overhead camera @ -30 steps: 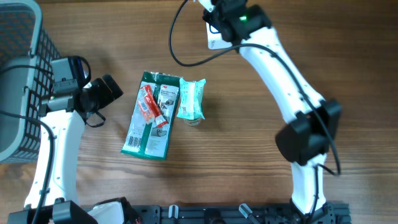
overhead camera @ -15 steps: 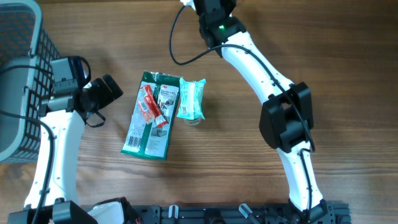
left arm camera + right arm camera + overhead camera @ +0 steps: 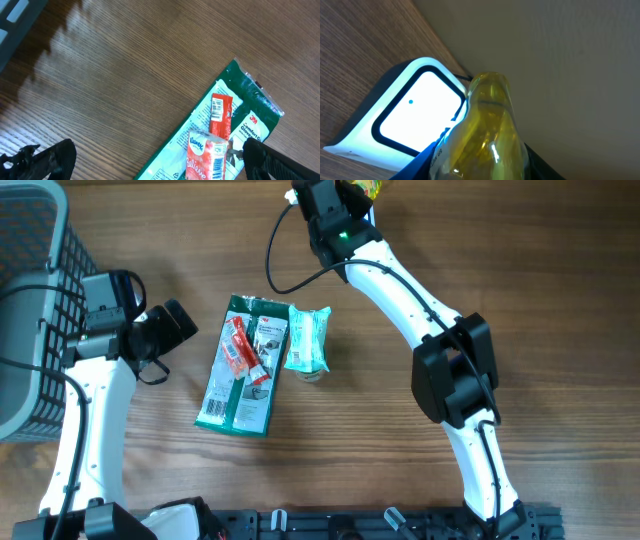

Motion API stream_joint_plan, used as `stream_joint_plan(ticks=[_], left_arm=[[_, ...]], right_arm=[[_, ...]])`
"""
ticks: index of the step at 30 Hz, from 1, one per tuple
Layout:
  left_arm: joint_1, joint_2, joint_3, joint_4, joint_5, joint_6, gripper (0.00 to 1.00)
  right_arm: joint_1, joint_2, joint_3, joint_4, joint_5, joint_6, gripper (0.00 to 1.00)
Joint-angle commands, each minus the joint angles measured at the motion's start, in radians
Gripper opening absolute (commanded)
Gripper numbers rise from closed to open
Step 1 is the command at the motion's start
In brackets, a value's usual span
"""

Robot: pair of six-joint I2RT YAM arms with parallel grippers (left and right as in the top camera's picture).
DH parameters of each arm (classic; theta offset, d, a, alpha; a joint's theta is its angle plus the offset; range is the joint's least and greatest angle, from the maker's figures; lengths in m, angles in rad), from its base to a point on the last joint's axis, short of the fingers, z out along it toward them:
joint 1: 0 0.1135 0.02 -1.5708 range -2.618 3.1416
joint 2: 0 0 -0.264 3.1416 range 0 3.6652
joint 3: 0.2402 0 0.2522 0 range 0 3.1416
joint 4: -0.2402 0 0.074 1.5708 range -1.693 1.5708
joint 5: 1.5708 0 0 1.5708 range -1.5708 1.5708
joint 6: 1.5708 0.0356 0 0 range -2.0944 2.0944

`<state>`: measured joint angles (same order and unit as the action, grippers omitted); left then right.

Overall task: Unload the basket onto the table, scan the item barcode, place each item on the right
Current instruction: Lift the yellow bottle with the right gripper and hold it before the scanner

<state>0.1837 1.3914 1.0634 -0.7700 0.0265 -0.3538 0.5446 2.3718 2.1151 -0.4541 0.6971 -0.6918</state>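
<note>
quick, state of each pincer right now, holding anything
Left pincer: open, holding nothing.
Right pincer: closed on the yellow bottle.

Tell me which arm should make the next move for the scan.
Right. The right arm holds the yellow translucent plastic bottle in its jaws, beside the white scanner with its lit window. The left arm has open, empty jaws over wood by the flat green glove packet.
</note>
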Motion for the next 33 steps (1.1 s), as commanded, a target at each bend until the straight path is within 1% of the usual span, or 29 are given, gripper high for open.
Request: stream_joint_plan(ticks=[1,6,10,19,27,30,33], left_arm=[[0.003,0.006,0.004,0.002,-0.01,0.002,1.0],[0.003,0.006,0.004,0.002,-0.01,0.002,1.0],[0.003,0.006,0.004,0.002,-0.01,0.002,1.0],[0.003,0.006,0.004,0.002,-0.01,0.002,1.0],[0.003,0.006,0.004,0.002,-0.01,0.002,1.0],[0.003,0.006,0.004,0.002,-0.01,0.002,1.0],[0.003,0.006,0.004,0.002,-0.01,0.002,1.0]], right_arm=[[0.004,0.012,-0.026,-0.002,0.041,0.06,0.04],[0.006,0.012,-0.08,0.013,0.04,0.064,0.04],[0.013,0.012,-0.081,0.027,0.04,0.066,0.04],[0.02,0.012,-0.081,0.142,0.043,0.028,0.04],[0.02,0.012,-0.082,0.147,0.043,0.04,0.04],[0.018,-0.019,-0.079,0.147,0.078,0.04,0.04],[0.005,-0.122,-0.079,0.141,0.077,0.038,0.04]])
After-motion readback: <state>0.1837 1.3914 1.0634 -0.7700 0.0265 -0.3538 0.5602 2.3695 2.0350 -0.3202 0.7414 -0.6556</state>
